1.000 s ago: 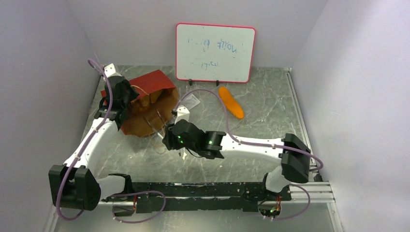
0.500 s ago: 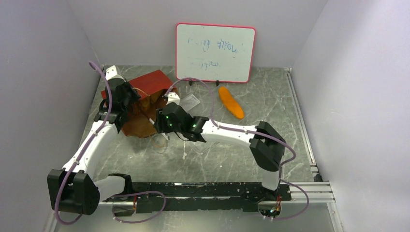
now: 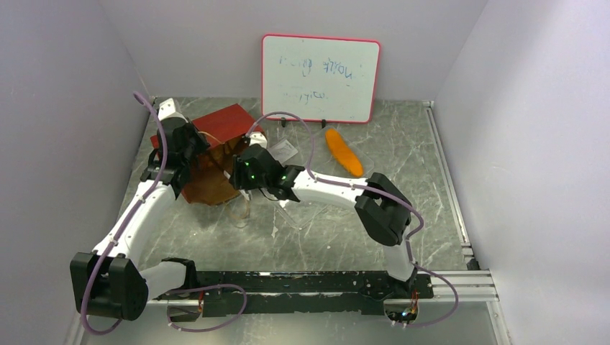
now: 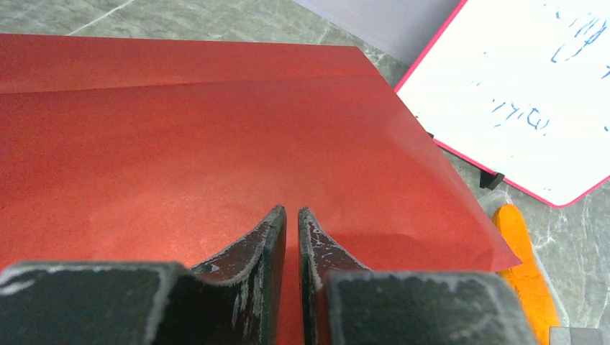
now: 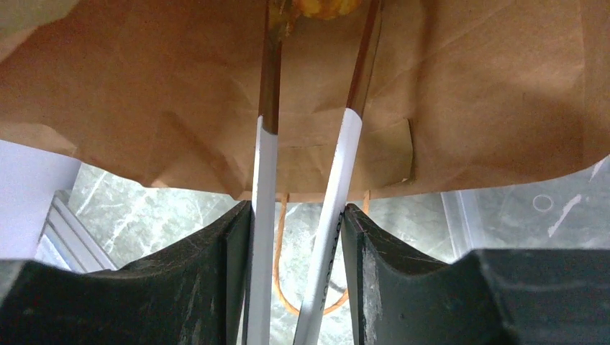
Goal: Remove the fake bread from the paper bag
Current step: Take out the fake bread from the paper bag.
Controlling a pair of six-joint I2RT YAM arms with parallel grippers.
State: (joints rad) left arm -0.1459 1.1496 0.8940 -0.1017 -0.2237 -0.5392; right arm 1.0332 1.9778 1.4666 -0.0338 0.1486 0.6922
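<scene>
The paper bag (image 3: 224, 121) lies on its side at the back left, red outside (image 4: 216, 144), its mouth facing the front. My left gripper (image 3: 185, 146) is shut on the bag's red wall (image 4: 291, 212). My right gripper (image 3: 243, 171) is part open around a pair of white tongs (image 5: 264, 165) and stands at the bag's mouth. The tongs' brown tips reach into the brown kraft inside (image 5: 144, 108), on either side of a golden-yellow bread piece (image 5: 316, 7) that is cut off by the frame. The orange baguette (image 3: 344, 152) lies on the table right of the bag; it also shows in the left wrist view (image 4: 531, 266).
A whiteboard (image 3: 320, 77) stands against the back wall. A clear plastic tray (image 3: 285, 150) lies between bag and baguette. The bag's thin loop handle (image 3: 241, 210) trails onto the table in front of the mouth. Walls close in on left, right and back.
My right arm has moved a short way back and slightly left to the bag's mouth, carrying the tongs into it. The left arm has barely moved.
</scene>
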